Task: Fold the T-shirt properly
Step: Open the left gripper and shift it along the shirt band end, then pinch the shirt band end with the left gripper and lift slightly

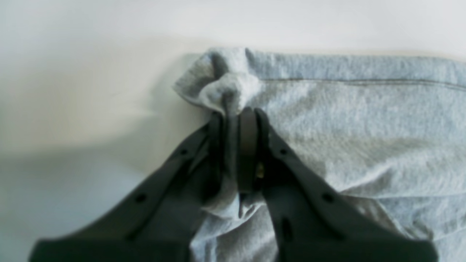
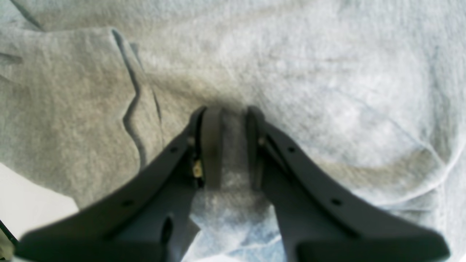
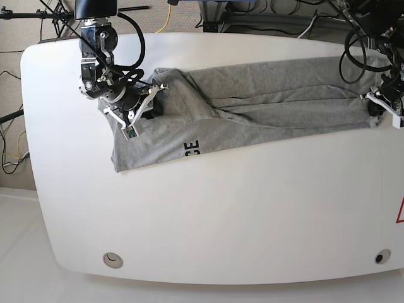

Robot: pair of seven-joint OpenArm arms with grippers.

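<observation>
The heather-grey T-shirt (image 3: 271, 95) lies folded into a long band across the far half of the white table (image 3: 221, 214), with black lettering (image 3: 191, 148) showing near its front left edge. My left gripper (image 1: 236, 111) is shut on a bunched corner of the T-shirt (image 1: 364, 120) at its hem seam; in the base view the left gripper (image 3: 374, 106) is at the band's right end. My right gripper (image 2: 227, 109) holds a ridge of the T-shirt (image 2: 327, 72) between its fingers, and in the base view this right gripper (image 3: 144, 107) sits on the band's left end.
Cables and stands (image 3: 57, 12) crowd the floor beyond the table's far edge. Round marks sit near the front corners (image 3: 112, 259) (image 3: 379, 257). A red triangle mark (image 3: 399, 211) is at the right edge. The left end of the shirt spreads wider toward the front.
</observation>
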